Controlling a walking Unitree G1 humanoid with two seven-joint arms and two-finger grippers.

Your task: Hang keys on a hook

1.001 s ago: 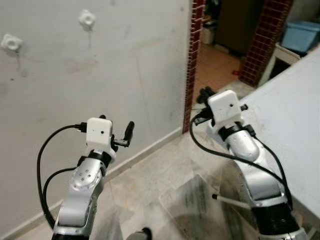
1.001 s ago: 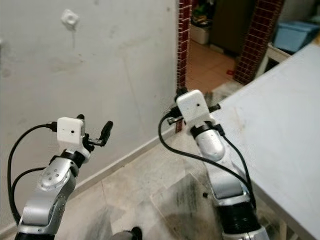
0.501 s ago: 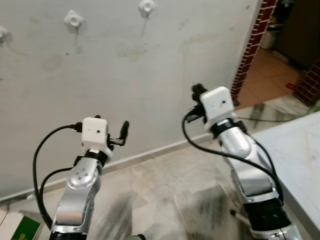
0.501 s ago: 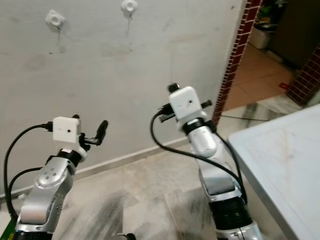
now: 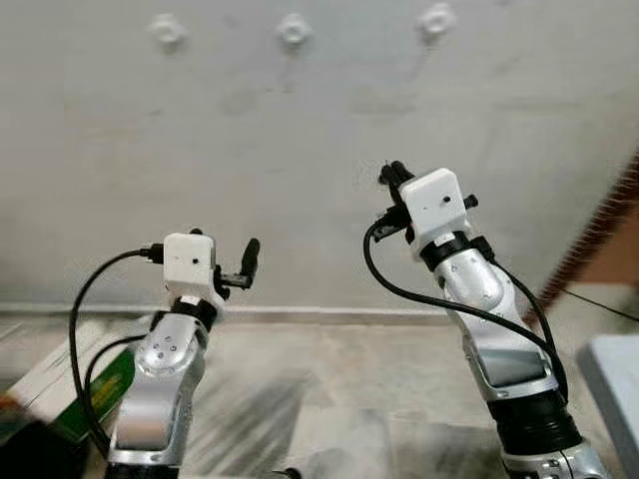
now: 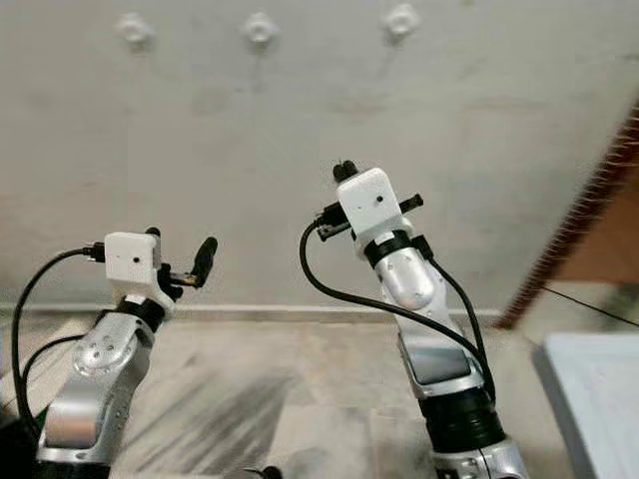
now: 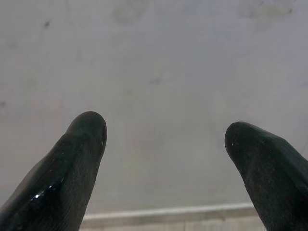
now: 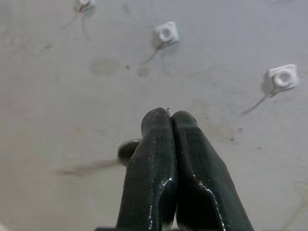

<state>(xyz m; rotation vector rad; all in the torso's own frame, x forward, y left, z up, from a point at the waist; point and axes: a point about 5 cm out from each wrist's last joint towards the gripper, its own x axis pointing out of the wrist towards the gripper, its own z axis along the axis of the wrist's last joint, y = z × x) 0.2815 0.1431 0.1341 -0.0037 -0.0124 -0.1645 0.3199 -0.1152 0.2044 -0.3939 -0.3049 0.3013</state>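
Even, soft daylight on the wall point(image 5: 300, 130), head views slightly blurred, edges smeared, wrist views sharper, small glints on black fingers point(image 8: 159, 159).

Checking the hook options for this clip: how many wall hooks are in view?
3, in a row high on the wall: left hook, middle hook, right hook. More may lie beyond the frame.

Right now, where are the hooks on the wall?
Three white hooks sit in a row high on the grey wall, above both raised grippers; the rightmost hook is nearest above the right gripper.
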